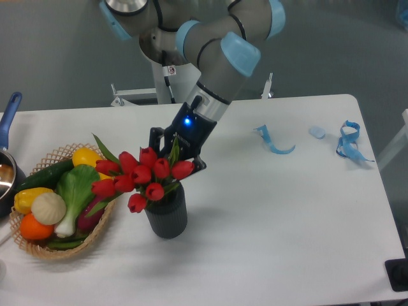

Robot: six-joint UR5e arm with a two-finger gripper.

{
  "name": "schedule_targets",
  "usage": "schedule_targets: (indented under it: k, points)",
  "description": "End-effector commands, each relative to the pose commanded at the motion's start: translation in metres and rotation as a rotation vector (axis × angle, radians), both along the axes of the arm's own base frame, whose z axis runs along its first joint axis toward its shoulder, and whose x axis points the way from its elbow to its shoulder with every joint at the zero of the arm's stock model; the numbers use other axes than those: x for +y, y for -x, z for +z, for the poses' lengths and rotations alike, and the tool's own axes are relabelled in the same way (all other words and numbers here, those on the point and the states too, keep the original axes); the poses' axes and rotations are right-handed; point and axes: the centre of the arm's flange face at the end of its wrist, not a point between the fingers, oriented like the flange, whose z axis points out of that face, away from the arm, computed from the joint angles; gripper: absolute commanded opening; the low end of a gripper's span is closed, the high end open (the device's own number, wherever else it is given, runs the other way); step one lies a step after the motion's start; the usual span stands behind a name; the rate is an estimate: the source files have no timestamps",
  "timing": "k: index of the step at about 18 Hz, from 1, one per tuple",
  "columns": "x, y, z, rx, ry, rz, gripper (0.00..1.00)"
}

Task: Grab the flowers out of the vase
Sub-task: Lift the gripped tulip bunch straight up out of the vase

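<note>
White table (268, 210) fills the lower two thirds of the frame. The arm (220, 54) descends from the top centre toward centre left, a blue light lit on its wrist. Wicker basket (95, 239) at lower left holds vegetables: a green-and-white leafy one, yellow, orange and pale round pieces, and a cucumber. Flowers (141, 178), red tulips with green leaves, stand at centre left, their stems in the vase (167, 217), the heads leaning left toward the basket. The vase stands upright on the table just right of the basket. Gripper (173, 152) sits directly behind the blooms, its dark fingers either side of the upper leaves; whether they pinch the stems cannot be told. A pot with a blue handle (9, 111) shows at the left edge. Blue strips (275, 143) lie at upper right.
</note>
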Motion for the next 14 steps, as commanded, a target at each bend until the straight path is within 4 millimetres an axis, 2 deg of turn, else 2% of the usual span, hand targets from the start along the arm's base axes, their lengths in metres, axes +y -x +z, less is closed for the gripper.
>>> schedule_targets:
  k: [2,8,12,14]
  points:
    - [-0.001,0.0,0.008,-0.017,-0.002,0.025,0.35]
    - [-0.023,0.01,0.045,-0.021,-0.07,0.087,0.35]
    - [-0.024,0.018,0.071,-0.046,-0.092,0.139,0.35]
    - [-0.025,0.022,0.078,-0.048,-0.098,0.153,0.35]
